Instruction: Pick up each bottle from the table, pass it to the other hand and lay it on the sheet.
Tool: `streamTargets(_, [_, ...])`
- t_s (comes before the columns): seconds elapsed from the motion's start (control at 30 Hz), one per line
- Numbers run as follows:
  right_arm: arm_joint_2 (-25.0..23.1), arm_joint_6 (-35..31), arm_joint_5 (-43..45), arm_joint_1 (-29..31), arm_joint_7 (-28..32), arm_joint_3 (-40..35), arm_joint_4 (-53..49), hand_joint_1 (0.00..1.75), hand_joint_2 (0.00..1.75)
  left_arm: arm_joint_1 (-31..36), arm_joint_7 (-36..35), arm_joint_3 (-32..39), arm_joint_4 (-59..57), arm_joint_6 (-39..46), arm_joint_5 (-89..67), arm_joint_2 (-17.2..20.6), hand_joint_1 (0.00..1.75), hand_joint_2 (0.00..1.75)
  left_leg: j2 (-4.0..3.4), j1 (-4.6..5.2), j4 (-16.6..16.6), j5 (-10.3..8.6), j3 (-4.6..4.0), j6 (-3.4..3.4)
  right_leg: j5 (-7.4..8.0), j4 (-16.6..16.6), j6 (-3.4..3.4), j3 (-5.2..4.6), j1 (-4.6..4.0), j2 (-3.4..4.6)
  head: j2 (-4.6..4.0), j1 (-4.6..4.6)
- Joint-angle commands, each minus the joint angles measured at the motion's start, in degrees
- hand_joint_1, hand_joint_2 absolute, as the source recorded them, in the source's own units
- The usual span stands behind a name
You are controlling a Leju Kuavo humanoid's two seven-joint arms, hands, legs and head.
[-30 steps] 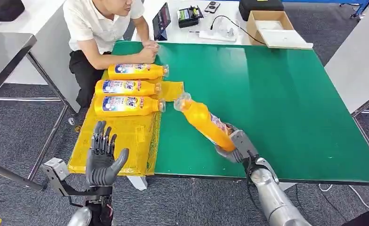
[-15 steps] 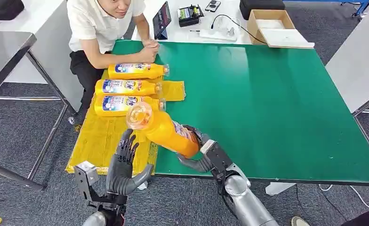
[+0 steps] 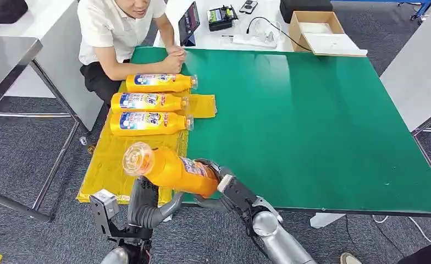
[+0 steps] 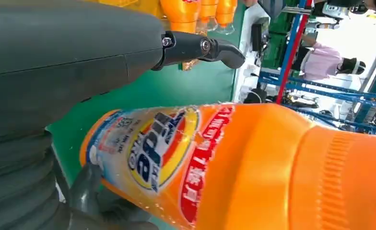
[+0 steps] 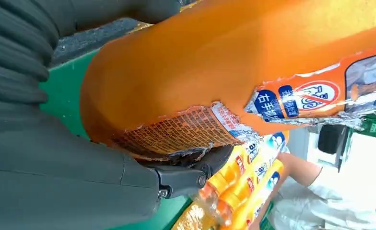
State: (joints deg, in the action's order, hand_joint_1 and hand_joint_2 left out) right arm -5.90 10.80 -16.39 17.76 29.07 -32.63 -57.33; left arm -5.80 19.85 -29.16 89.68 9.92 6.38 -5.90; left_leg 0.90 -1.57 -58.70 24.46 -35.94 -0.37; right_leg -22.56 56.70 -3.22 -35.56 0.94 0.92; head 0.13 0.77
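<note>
person [image 3: 126,33] leaning on table corner | open cardboard box [image 3: 314,30] | perhaps a tablet [image 3: 188,23]

held bottle [image 5: 234,57] label, chinese characters "右手", prohibition sign

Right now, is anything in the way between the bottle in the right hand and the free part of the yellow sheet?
Only the left hand, waiting just under the held bottle. The yellow sheet beyond it looks bare up to the three bottles.

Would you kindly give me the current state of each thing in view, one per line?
Held bottle: lifted off the table, gripped at its base by the right hand.
Left hand: under the bottle, fingers spread, not gripping.
Three bottles: lying side by side on the sheet.
Cardboard box: open.
</note>
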Motion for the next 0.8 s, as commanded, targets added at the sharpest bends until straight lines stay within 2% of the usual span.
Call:
streamTargets(0.03, [0.8,-0.4,-0.5,3.2,-0.5,-4.0,5.8,1.75,1.75,1.6,1.0,-0.8,-1.5,-0.6,1.0,0.1,0.00,1.75,-0.08,0.04,0.1,0.08,0.29,0.13,-0.09,-0.1,0.13,0.28,-0.02,-0.08,0.00,0.00])
streamTargets(0.1, [0.8,-1.3,-1.3,3.3,-0.2,-4.8,5.9,1.75,1.75,1.5,1.2,-0.7,-0.7,-0.4,1.1,-0.1,0.00,1.75,-0.06,0.02,0.0,0.04,0.12,0.07,-0.03,0.0,0.07,0.11,-0.01,-0.02,0.00,0.02])
streamTargets(0.13, [0.8,-1.6,-1.5,3.3,-0.1,-5.0,5.8,1.75,1.75,1.5,1.0,-0.5,-0.5,-0.6,1.9,-0.3,0.00,1.75,-0.14,0.04,0.1,0.12,0.39,0.16,-0.11,-0.1,0.17,0.37,-0.03,-0.06,0.00,0.02])
streamTargets(0.27, [1.1,-3.1,-3.0,3.5,-0.3,-6.5,4.7,1.75,1.75,2.5,0.4,1.0,-0.8,-2.1,5.2,-0.9,0.00,1.75,-0.06,0.03,0.0,0.03,0.12,0.09,-0.04,0.0,0.08,0.11,-0.02,-0.05,0.00,0.00])
streamTargets(0.37, [1.9,-4.3,-2.8,0.8,-1.1,-6.5,1.7,1.75,1.75,1.6,0.9,1.3,0.1,-1.4,5.2,-1.5,0.00,1.75,-0.02,0.01,0.0,0.03,0.10,0.07,-0.04,0.0,0.06,0.10,-0.02,-0.07,0.00,0.02])
streamTargets(0.4, [2.1,-4.6,-2.8,0.8,-1.3,-6.4,1.6,1.75,1.75,2.1,0.3,1.2,-0.7,-1.7,5.6,-1.3,0.66,1.75,-0.04,0.02,0.1,0.08,0.23,0.13,-0.09,-0.1,0.11,0.24,-0.04,-0.11,0.00,0.00])
streamTargets(0.43, [2.2,-4.7,-2.8,1.3,-1.3,-6.4,1.8,1.75,1.75,2.6,0.2,1.4,-1.5,-1.7,5.7,-1.5,1.75,1.75,0.00,0.02,0.1,0.04,0.18,0.10,-0.06,-0.1,0.08,0.20,-0.03,-0.12,0.00,0.02])
streamTargets(0.57, [1.1,-5.3,-3.5,4.1,-1.6,-7.3,4.2,1.75,1.75,5.2,-0.8,1.8,-5.7,-3.1,7.6,-2.0,1.75,1.75,-0.04,0.04,0.1,0.04,0.22,0.13,-0.05,-0.1,0.12,0.22,-0.02,-0.11,0.00,0.02])
streamTargets(0.73, [-0.1,-4.9,-1.7,4.8,-1.9,-6.7,5.4,1.75,1.75,5.9,-0.6,0.4,-6.3,-4.4,7.1,-1.2,1.75,1.75,-0.14,0.04,0.1,0.05,0.29,0.12,-0.04,-0.1,0.14,0.24,-0.02,-0.01,0.00,0.00])
streamTargets(0.8, [-0.3,-4.6,-1.0,4.7,-1.6,-6.4,5.1,1.69,1.75,6.1,-0.6,0.3,-6.6,-4.4,7.1,-1.3,1.75,1.75,-0.10,0.03,0.1,0.05,0.27,0.11,-0.05,-0.1,0.13,0.24,-0.03,-0.06,0.00,0.00])
